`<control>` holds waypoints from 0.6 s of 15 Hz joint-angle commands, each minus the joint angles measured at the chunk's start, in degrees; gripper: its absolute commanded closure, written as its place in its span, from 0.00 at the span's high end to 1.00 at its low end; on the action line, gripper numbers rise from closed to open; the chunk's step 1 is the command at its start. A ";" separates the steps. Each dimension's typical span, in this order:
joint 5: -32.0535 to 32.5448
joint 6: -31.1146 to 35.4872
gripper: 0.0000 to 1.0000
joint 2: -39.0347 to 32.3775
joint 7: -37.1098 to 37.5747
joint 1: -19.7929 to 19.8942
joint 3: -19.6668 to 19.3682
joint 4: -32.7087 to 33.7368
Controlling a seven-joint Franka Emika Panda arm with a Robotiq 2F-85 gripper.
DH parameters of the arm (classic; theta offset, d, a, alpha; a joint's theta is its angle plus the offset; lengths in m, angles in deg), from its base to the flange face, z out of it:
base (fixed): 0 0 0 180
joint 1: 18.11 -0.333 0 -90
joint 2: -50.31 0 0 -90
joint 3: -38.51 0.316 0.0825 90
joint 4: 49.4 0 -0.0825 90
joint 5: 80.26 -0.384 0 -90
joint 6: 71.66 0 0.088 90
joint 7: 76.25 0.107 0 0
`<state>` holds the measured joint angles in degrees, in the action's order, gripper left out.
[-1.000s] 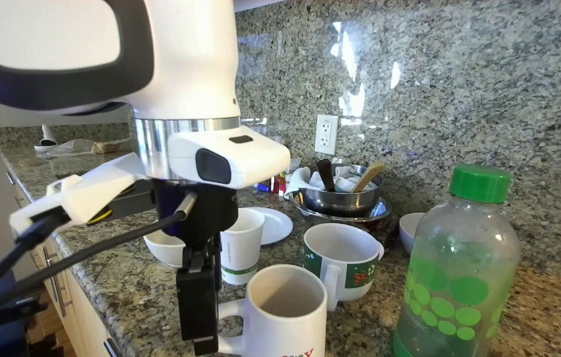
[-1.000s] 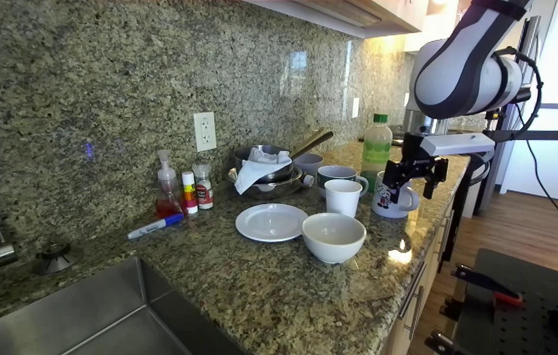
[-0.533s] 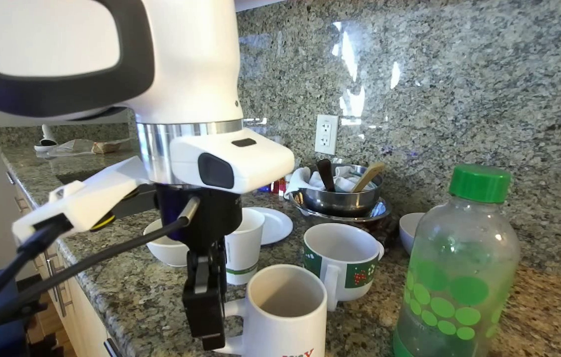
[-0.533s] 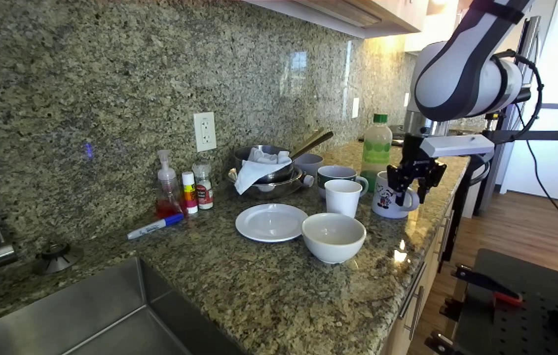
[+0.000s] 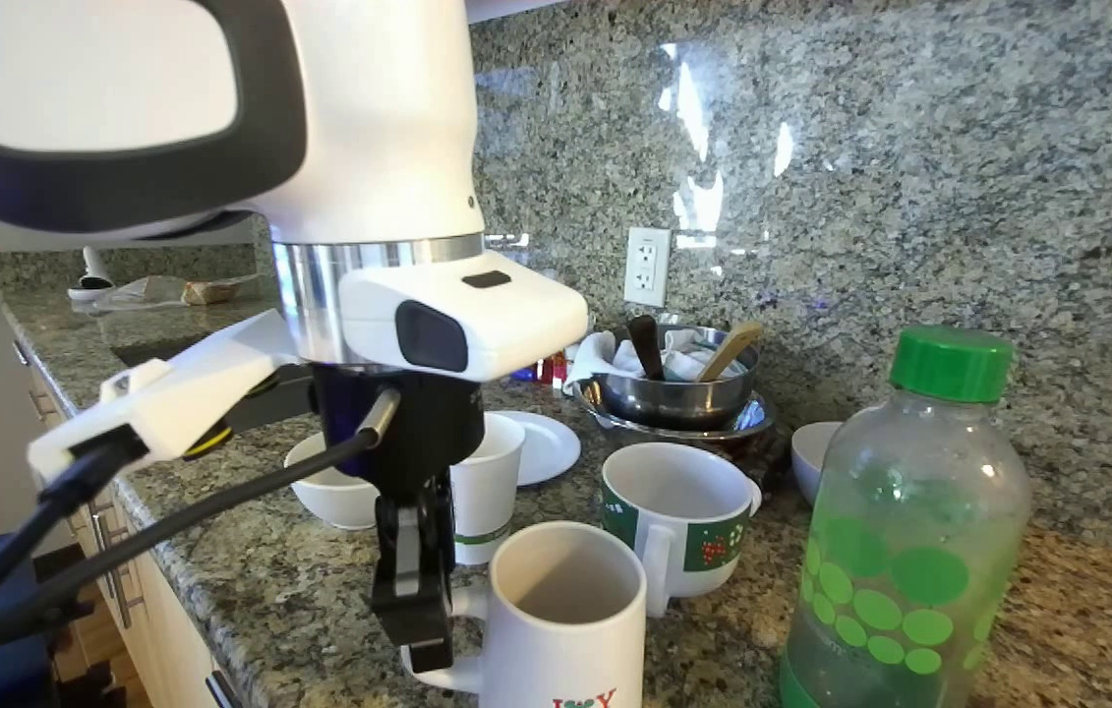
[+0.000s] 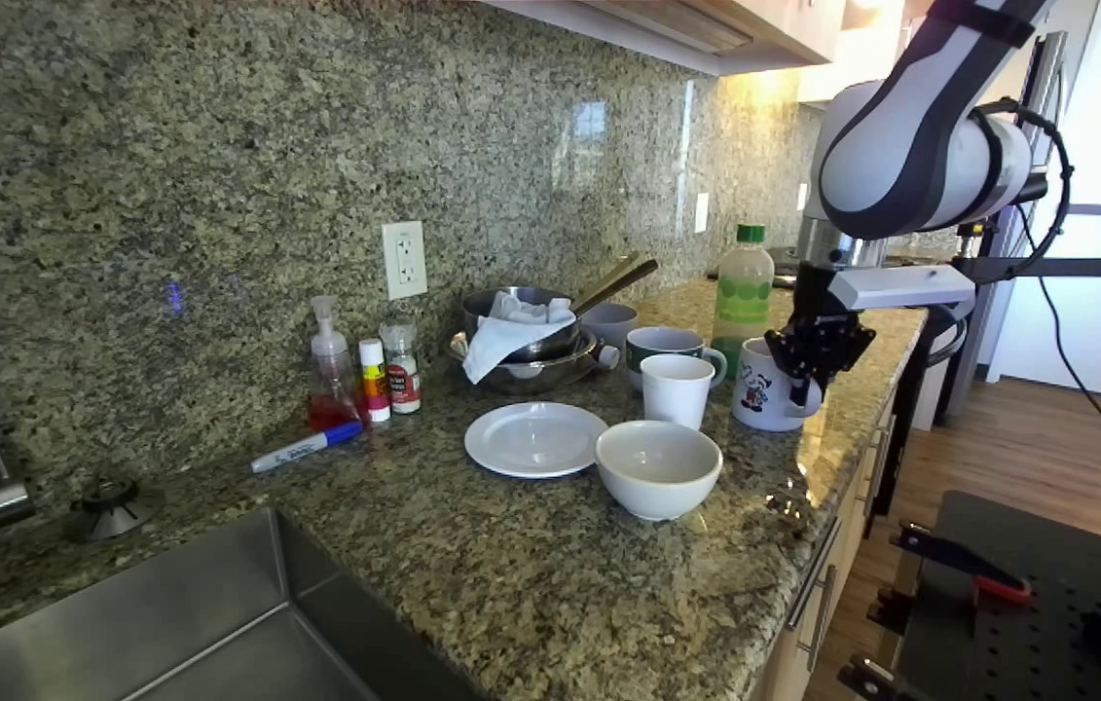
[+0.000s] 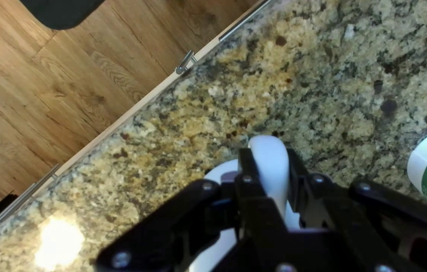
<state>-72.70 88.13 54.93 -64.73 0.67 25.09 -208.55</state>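
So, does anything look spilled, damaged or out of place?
No spill shows. A marker and what looks like a glue stick sit near the sink, odd for a kitchen. The mug the gripper pinches by its handle looks undamaged.

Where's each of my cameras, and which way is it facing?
Wrist view: on the wrist, looking down; black two-finger gripper shows, closed on the handle of a cylindrical white ceramic mug.
Exterior view: near the green-capped clear plastic bottle, facing along the speckled granite counter; white arm and gripper show.
Exterior view: beside the rectangular steel sink, facing roughly opposite; arm and gripper show.
Shared by both exterior views: mug, bottle.
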 commanded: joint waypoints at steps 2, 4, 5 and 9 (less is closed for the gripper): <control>1.00 1.53 0.08 -0.62 -0.11 -0.10 -0.28 0.06; 1.66 0.51 0.09 0.36 -0.21 -0.24 -0.04 0.41; 2.76 -0.25 0.09 1.02 0.26 -0.19 0.19 0.84; 4.79 -2.06 0.09 2.24 -0.07 -0.49 0.43 2.62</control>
<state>-69.31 88.09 55.14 -64.73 0.37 25.17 -207.21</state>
